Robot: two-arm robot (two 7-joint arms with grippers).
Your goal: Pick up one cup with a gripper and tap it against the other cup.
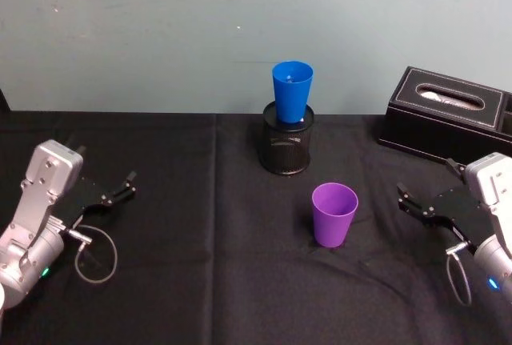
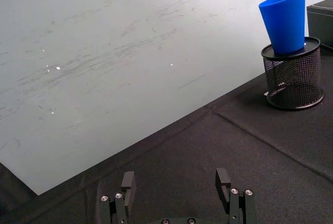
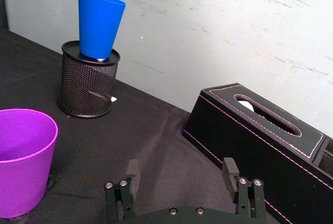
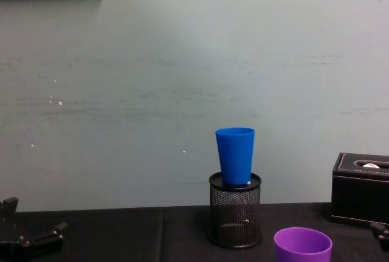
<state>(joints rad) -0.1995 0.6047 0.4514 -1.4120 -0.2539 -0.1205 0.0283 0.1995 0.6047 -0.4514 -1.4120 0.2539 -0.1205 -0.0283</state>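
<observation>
purple cup (image 1: pixel 334 214): stood upright, near front-right of mesh pen holder (image 1: pixel 287 149) | blue cup (image 1: pixel 291 90): seated upright on top of that holder | left gripper (image 1: pixel 128 185): held well left of holder, jaws parted, empty | right gripper (image 1: pixel 404 198): held well right of holder, jaws parted, empty

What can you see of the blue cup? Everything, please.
The blue cup is bright blue, smooth and plain, plastic by its look, tapering from a wide rim to a narrower base. It stands upright, mouth up, its base resting on the closed top of the upturned black wire-mesh holder, all of it rising above the holder's rim. Only the holder touches it. The purple cup stands apart, nearer the robot. The left gripper and right gripper are open and well away.
</observation>
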